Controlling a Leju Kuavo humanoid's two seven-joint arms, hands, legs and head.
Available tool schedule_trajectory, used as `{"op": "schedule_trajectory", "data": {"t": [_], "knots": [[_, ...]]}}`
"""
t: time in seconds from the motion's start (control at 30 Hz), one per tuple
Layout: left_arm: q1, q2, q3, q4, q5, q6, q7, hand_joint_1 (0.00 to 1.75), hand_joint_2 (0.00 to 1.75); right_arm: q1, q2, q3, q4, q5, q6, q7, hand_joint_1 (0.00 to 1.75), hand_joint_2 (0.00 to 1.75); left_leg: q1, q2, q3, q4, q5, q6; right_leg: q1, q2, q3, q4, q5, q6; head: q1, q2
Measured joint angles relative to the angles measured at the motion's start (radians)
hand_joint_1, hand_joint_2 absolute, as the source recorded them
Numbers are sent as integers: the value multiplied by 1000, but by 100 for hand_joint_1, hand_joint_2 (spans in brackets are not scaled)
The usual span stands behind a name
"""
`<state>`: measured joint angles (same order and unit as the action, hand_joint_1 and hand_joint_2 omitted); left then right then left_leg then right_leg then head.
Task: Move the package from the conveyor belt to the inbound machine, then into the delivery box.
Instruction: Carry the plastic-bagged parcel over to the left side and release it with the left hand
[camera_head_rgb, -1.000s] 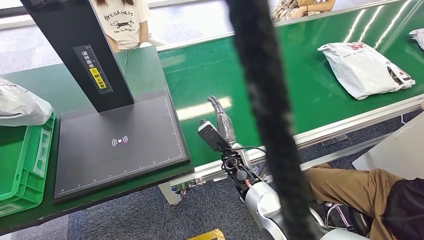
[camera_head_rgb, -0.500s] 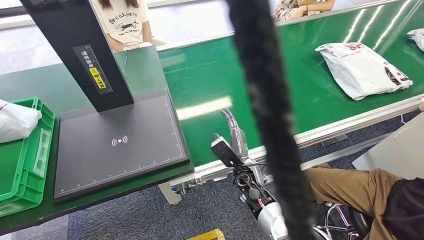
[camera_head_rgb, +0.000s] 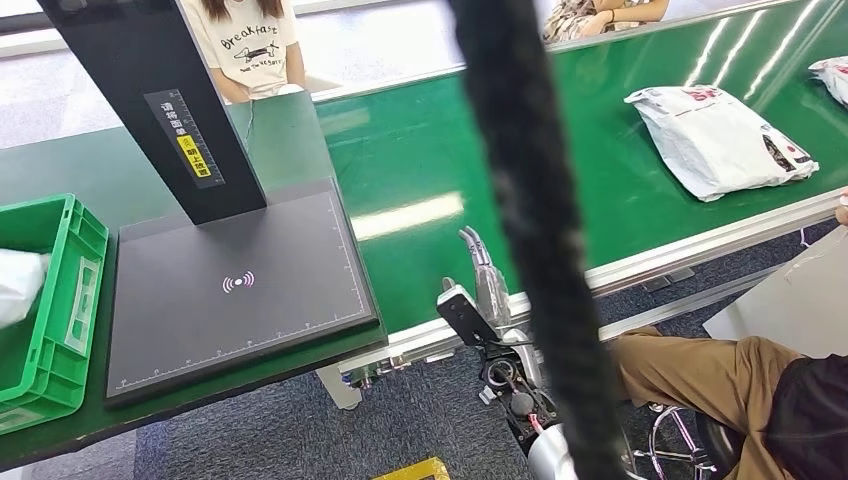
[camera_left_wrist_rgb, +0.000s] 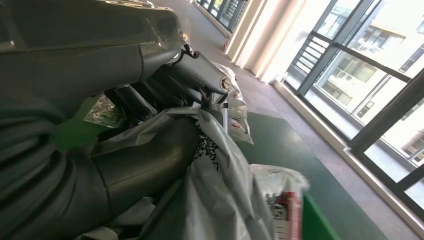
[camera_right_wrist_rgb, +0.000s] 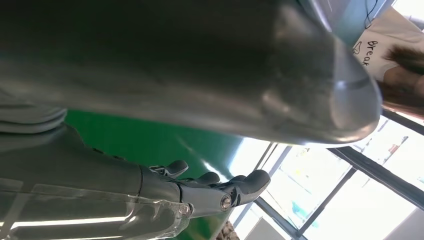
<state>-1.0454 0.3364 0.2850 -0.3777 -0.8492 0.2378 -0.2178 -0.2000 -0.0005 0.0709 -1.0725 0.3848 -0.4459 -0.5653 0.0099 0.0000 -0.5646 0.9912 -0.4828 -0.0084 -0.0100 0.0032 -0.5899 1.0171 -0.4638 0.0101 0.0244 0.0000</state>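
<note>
Here, the left hand (camera_left_wrist_rgb: 150, 95) grips one crumpled grey plastic package (camera_left_wrist_rgb: 220, 190), whose white edge shows over the green plastic delivery crate (camera_head_rgb: 60, 330) beside the flat black scanner plate (camera_head_rgb: 235, 285). The right hand (camera_head_rgb: 480, 270) hangs empty with fingers extended over the green conveyor belt (camera_head_rgb: 420, 160), where two more white plastic packages lie: one whole (camera_head_rgb: 720, 135), one cut off by the frame (camera_head_rgb: 830, 75).

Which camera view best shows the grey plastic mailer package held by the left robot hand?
The left wrist view: the grey plastic mailer package lies crumpled under the left robot hand. The head view catches just a pale corner over the green plastic crate; the right wrist view faces elsewhere.
</note>
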Motion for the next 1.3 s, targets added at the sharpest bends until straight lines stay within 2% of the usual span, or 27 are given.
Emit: {"op": "schedule_trajectory", "data": {"t": [0.07,0.1,0.2,0.23,0.47,0.73,1.0,1.3], "knots": [[31,7,19,1,3,3,-22,175,175,12,-4,-4,-11,-3,0,0,0,0,0,0,0,0,0,0,0,0,0,0,0,0,0,0],[46,10,28,1,4,3,-33,155,175,17,-5,-5,-15,-4,-1,0,0,0,0,0,0,0,0,0,0,1,-1,0,0,0,0,0],[82,18,47,3,11,-11,-67,24,175,34,-10,-10,-29,-6,-3,0,0,0,0,0,0,0,0,0,0,1,-1,0,0,0,0,0],[92,19,51,3,12,-18,-79,0,175,39,-11,-12,-34,-6,-4,0,0,0,0,0,0,0,0,0,0,0,-1,0,0,0,0,0],[130,10,55,9,10,-75,-142,0,175,75,-16,-25,-78,-6,-8,2,0,0,0,0,0,0,0,0,0,0,0,0,0,0,0,0],[128,-48,50,10,7,-100,-156,0,175,82,-16,-27,-102,0,-10,8,0,0,0,0,0,0,0,0,0,0,0,0,0,0,0,0],[125,-91,49,10,11,-86,-170,0,175,24,-9,-22,-73,14,-5,9,0,0,0,0,0,0,0,0,0,0,0,0,0,0,0,0],[156,-112,49,10,45,-115,-279,0,175,-40,-1,-19,-19,18,-5,5,0,0,0,-1,0,0,0,0,0,0,0,0,0,0,0,0]]}}
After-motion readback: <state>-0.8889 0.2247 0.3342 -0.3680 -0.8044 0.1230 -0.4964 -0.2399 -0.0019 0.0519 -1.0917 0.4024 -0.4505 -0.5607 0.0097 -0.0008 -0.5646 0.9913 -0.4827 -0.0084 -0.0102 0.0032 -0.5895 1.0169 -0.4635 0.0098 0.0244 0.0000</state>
